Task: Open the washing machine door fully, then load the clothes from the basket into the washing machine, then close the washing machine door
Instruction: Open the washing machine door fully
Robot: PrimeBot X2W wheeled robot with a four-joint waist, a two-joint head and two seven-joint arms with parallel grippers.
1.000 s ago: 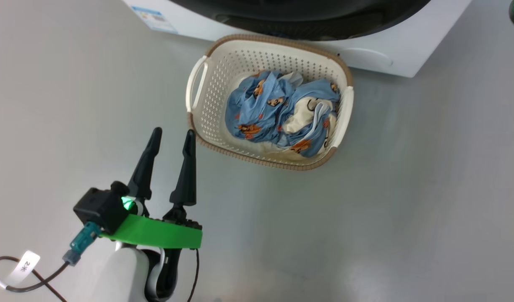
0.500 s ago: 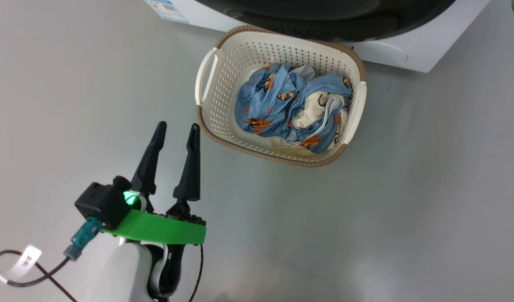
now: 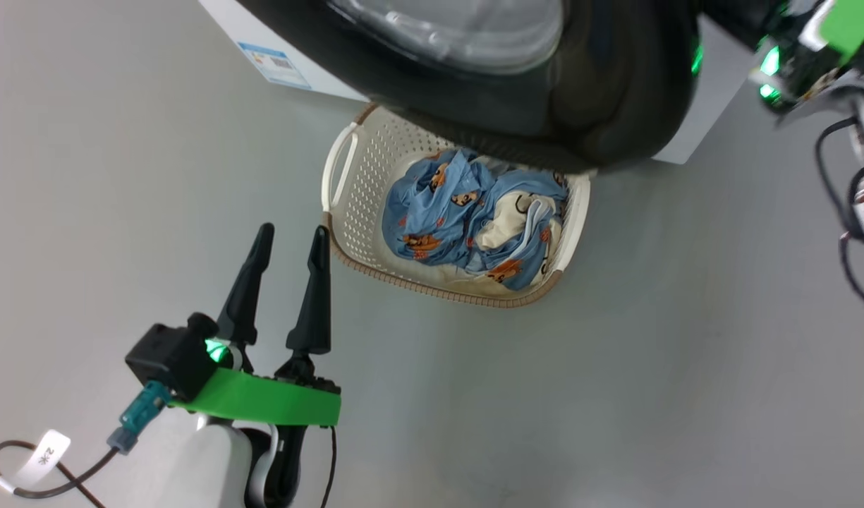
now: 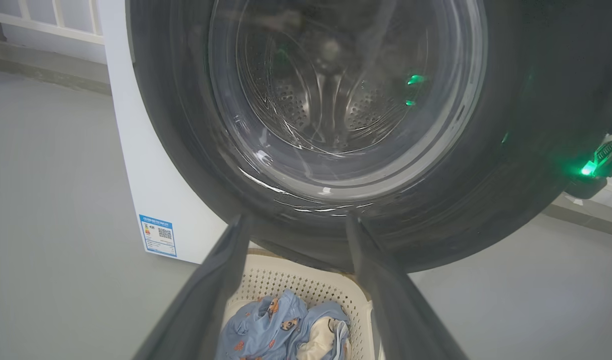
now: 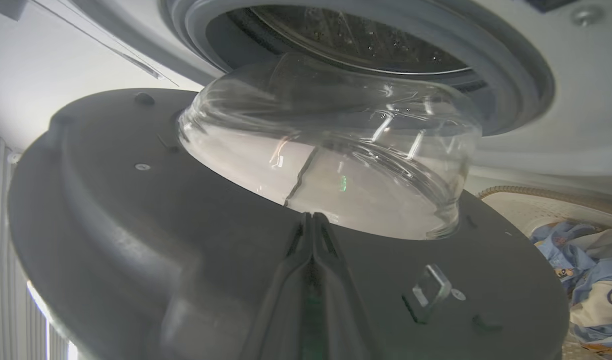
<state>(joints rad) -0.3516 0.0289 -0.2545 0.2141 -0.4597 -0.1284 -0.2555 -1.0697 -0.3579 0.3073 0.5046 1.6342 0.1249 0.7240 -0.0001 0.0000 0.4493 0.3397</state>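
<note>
Since the earlier frame the washing machine door (image 3: 615, 92) has swung out over the basket (image 3: 347, 204), hiding its far rim; the head camera has shifted too. The right gripper (image 5: 311, 217), fingers pressed together on nothing, lies against the door's inner face beside the glass bowl (image 5: 335, 165). The left gripper (image 3: 293, 229) hangs spread and empty near the basket's left corner.

The door looks rigid and glossy, likely slippery, so it is better pushed near its free edge. The clothes (image 3: 439, 212), heaped toward the basket's right end, look soft and light; a raised fold suits pinching.

The blue label sticker (image 4: 158, 235) carries a QR code, its text too small to read; a cable tag (image 3: 45, 451) seems to read "2米".
</note>
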